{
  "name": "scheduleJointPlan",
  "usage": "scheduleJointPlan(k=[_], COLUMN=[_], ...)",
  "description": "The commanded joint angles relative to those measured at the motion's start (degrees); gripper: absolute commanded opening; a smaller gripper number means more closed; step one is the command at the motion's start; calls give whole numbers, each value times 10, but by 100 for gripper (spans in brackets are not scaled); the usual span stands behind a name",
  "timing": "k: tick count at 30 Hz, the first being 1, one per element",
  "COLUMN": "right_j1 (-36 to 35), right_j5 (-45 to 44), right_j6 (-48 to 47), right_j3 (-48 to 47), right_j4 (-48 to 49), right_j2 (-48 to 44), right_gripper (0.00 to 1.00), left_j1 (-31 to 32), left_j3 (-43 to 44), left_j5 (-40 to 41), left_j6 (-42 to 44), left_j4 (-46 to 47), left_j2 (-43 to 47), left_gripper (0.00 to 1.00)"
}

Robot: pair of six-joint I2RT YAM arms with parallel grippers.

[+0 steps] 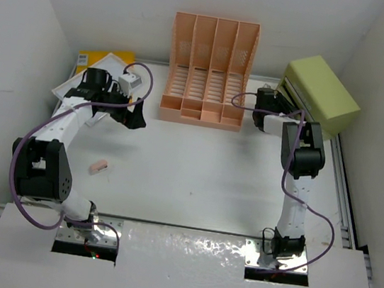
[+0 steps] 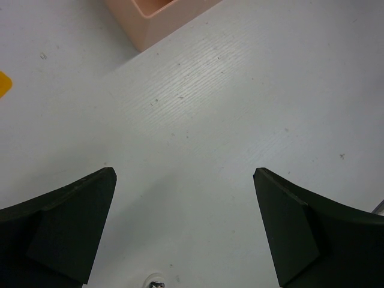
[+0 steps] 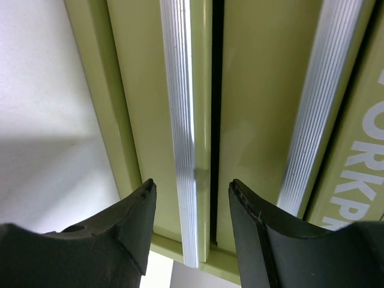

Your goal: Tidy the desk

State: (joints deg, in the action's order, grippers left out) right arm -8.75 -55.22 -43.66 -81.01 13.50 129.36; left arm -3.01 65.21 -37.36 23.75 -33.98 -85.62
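Top external view: the desk (image 1: 201,181) lies under both arms, its edges partly hidden.
At far left a yellow book (image 1: 108,56) and the left arm cover one far corner; the rack (image 1: 209,75) hides the middle of the far edge, the green box (image 1: 322,96) the right corner, and the mounting plate (image 1: 183,257) the near edge. The left gripper (image 2: 184,175) hangs over bare desk, jaws spread wide. The right gripper (image 3: 192,186) faces the box's front, jaws half apart either side of a silver strip (image 3: 180,120); whether they touch it I cannot tell. The desk lies flat, its long axis seemingly left to right.
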Motion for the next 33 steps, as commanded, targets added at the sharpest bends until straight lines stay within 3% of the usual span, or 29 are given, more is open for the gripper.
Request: scheduleJointPlan(k=[1,19,28,33], right_j1=[-1,1,5,10], right_j5=[-21,-51,-37,-38], right_j6=[-23,-196,-181,-183], right_j3=[5,31,37,36], right_j4=[61,239,212,214], right_j2=[8,46,47,61], right_gripper=[50,39,38,32], left_j1=[-5,-4,-5,-5], left_j3=[24,25,25,25], left_j5=[-18,-16,-7,-7], left_j6=[8,10,10,10], left_j4=[3,-3,-3,-3], left_j2=[0,0,6,5], left_gripper=[100,100,100,100])
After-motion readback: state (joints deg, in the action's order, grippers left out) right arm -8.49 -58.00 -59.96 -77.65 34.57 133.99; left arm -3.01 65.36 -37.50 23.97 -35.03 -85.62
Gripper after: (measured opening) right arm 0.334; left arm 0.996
